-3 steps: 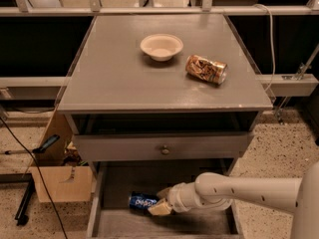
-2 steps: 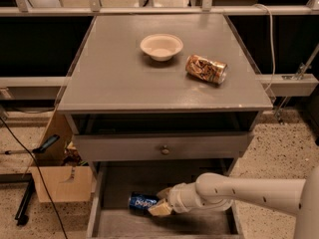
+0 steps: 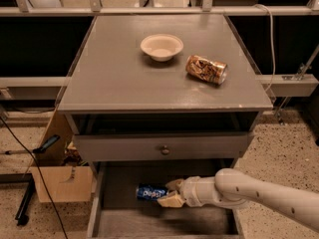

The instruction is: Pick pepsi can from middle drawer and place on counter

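The pepsi can, dark blue with white lettering, lies on its side in the open middle drawer of the cabinet. My gripper reaches in from the right, and its tan fingers are shut around the can's right end. The white arm stretches off to the lower right. The grey counter is the top of the cabinet above.
On the counter stand a cream bowl and a gold-and-brown can lying on its side. A shut drawer front with a round knob overhangs the open drawer. A cardboard box and cables lie on the floor to the left.
The gripper and the pepsi can have shifted together slightly up and to the right. Everything on the counter is unmoved.
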### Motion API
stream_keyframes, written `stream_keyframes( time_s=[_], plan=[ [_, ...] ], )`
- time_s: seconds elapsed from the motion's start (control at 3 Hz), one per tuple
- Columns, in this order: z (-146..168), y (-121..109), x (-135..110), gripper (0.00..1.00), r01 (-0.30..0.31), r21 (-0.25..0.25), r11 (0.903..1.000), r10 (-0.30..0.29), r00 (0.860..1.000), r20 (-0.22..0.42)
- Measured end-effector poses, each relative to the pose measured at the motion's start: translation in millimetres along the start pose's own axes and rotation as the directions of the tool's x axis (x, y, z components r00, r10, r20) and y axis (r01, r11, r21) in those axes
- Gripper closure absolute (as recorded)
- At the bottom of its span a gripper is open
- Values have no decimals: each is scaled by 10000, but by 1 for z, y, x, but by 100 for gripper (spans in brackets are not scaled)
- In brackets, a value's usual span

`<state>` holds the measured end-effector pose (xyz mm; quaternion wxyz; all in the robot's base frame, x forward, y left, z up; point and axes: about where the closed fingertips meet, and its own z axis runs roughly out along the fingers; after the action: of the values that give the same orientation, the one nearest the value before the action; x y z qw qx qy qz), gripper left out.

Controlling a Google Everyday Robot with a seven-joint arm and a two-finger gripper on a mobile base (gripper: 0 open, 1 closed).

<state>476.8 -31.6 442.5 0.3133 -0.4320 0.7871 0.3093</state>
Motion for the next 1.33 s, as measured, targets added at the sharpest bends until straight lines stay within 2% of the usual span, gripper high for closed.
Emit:
stream_keyframes(
  time_s=[0.33,1.0,1.33],
  plan=[
    [-51,6,-12,100,212,307,9993,-226,9987,464],
    [-143,43,-17,100,573,659,9962,-622,9952,757],
    [-177,68,-39,100,1206,760,9898,-1256,9900,649]
  ],
)
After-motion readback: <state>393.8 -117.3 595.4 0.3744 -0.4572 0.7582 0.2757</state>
